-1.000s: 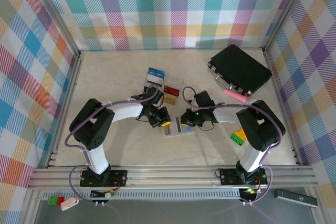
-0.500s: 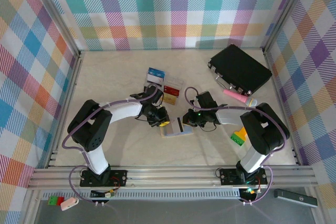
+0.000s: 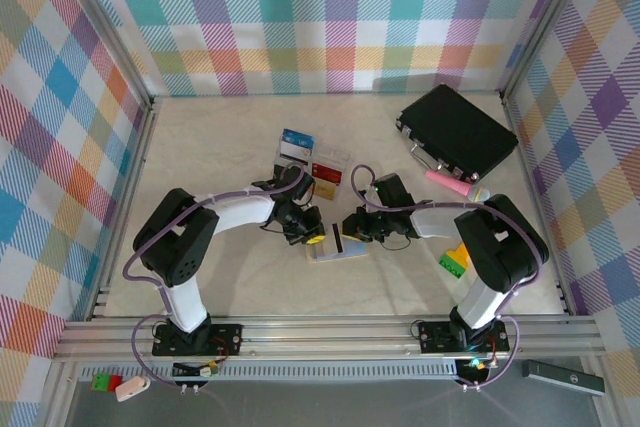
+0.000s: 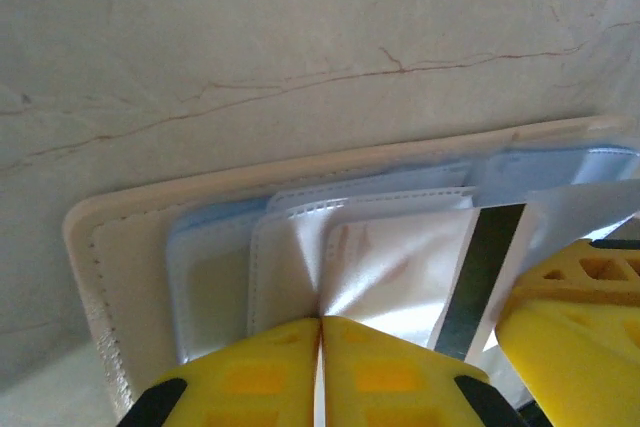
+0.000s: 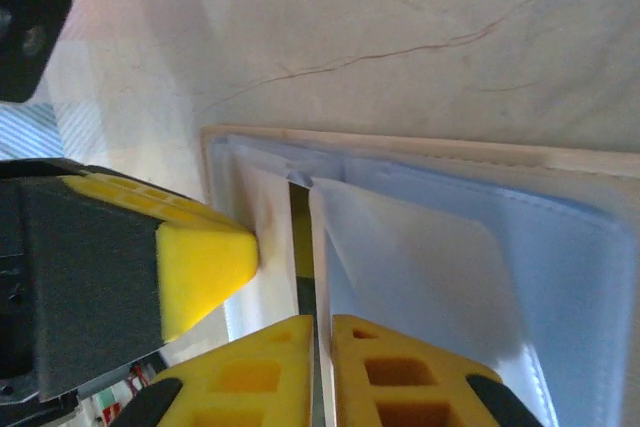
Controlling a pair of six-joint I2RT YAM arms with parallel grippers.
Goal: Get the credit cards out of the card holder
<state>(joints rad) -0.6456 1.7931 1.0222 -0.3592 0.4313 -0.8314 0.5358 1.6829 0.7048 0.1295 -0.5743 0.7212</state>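
Left hand (image 4: 320,347) clamps the card holder (image 4: 215,277) by its pocket at mid-counter (image 4: 300,47) while right hand (image 5: 320,347) has its fingers slightly open at the edge of the striped white credit card (image 4: 490,267); a slow, flat rightward pull should free it.

A robot lab test cell: an aluminium frame (image 3: 105,27) hung with plaid cloth walls (image 3: 340,17) encloses a pale marbled table (image 3: 220,127). Two arms (image 3: 235,212) are bolted to a rail (image 3: 330,332) at the near edge.

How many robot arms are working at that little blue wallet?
2. The left arm reaches the card holder from its left side, and the right arm from its right side.
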